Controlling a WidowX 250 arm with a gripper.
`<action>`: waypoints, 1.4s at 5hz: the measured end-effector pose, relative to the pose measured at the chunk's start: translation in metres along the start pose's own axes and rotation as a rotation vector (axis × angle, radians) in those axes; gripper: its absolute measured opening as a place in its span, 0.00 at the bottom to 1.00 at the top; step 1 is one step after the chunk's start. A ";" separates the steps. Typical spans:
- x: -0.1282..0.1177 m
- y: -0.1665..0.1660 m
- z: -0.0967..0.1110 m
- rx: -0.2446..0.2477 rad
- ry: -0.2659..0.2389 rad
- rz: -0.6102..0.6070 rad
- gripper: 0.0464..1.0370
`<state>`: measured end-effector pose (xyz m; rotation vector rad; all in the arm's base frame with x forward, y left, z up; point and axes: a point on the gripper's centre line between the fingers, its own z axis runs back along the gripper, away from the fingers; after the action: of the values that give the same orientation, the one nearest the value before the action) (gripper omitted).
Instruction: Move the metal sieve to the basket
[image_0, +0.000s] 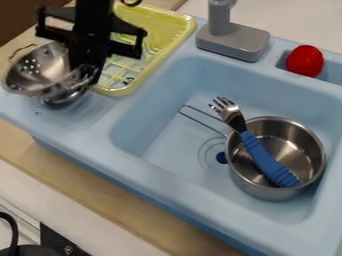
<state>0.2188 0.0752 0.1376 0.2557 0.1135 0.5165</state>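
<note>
Sieve (30, 70) and claw (85, 76) are together at the far left, the claw's lower end over the sieve's right side. Whether the claw is wide or narrow, or has hold of the metal, I cannot tell. The sieve is tilted above the left ledge of the blue sink (80, 132), just left of the yellow-green basket (157, 25) and outside it. On the right of the basin is a metal pot (267, 192), its wire handle pointing far left. A fork (260, 155) leans in it (blue grip down inside, prongs up past the rim). Beyond the basin is a grey tap (234, 40), and farther right a bumpy red thing (305, 61) sits in a small hollow.
</note>
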 end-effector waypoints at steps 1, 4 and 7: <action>0.013 -0.002 0.001 0.097 0.020 -0.073 0.02; 0.041 -0.015 -0.003 0.208 -0.044 -0.360 0.02; 0.063 -0.026 0.009 0.299 -0.178 -0.442 0.02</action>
<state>0.2874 0.0834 0.1366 0.5521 0.0700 0.0336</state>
